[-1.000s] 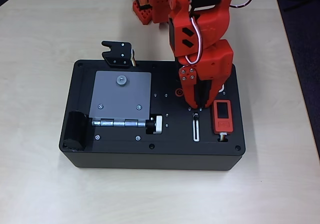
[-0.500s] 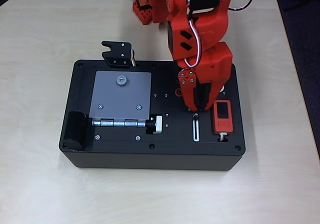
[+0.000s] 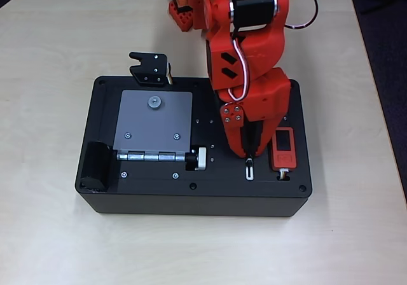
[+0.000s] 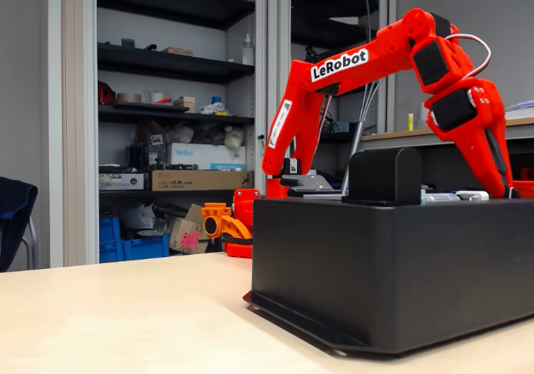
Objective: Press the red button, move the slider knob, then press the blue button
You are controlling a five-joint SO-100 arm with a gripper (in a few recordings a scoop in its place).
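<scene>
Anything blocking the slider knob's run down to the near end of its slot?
Nothing visible does. The gripper sits over the upper slot, hiding the slider knob; the short stretch below the fingertips looks bare. The orange-red device stands beside it, apart.

You have one black box (image 3: 159,196) at the centre of the overhead view, on one desk (image 3: 57,43). On the box, count one grey hinged plate (image 3: 152,123), one silver-and-black cylindrical knob (image 3: 197,158), one white-rimmed slider track (image 3: 250,170), one orange-red device (image 3: 282,149) and one black bracket (image 3: 150,67) at its upper edge. One red arm (image 3: 245,62) reaches over it.
</scene>
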